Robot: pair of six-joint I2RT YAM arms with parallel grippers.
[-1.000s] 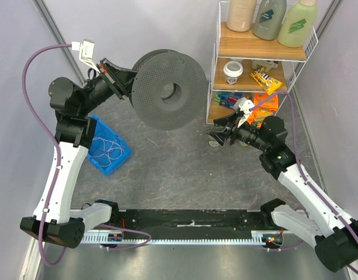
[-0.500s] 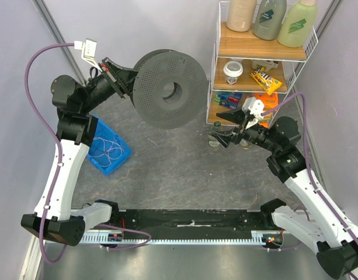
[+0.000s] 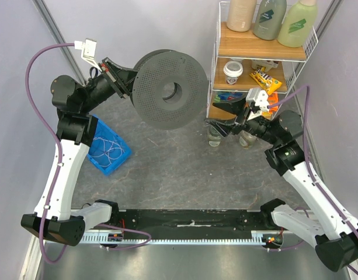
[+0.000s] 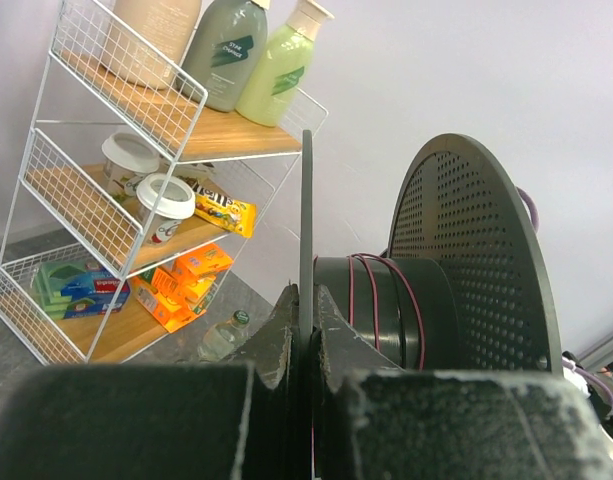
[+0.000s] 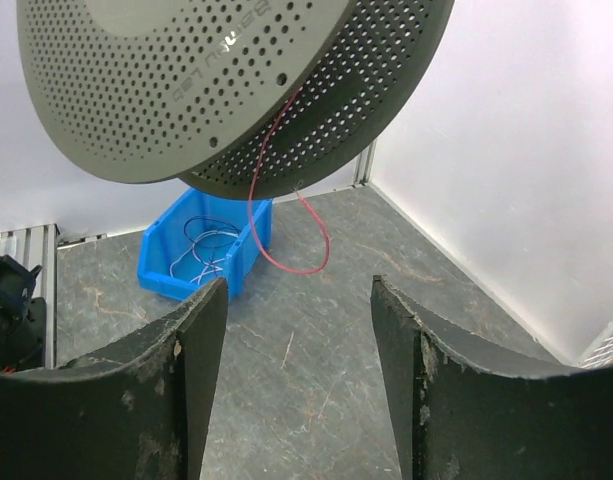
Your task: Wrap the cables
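Grey tabletop [image 3: 179,175], blue bin [image 3: 124,153] of cables [image 3: 110,149]

Top of spool [image 5: 236,90] in view

Walls [image 3: 138,23]: plain, pale grey-lilac.
Surface [image 3: 179,169]: grey, marbled.
Shelf [image 3: 254,49]: white wire rack, wooden boards, back right.

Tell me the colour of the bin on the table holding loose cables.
The bin is bright blue, shown best in the right wrist view.
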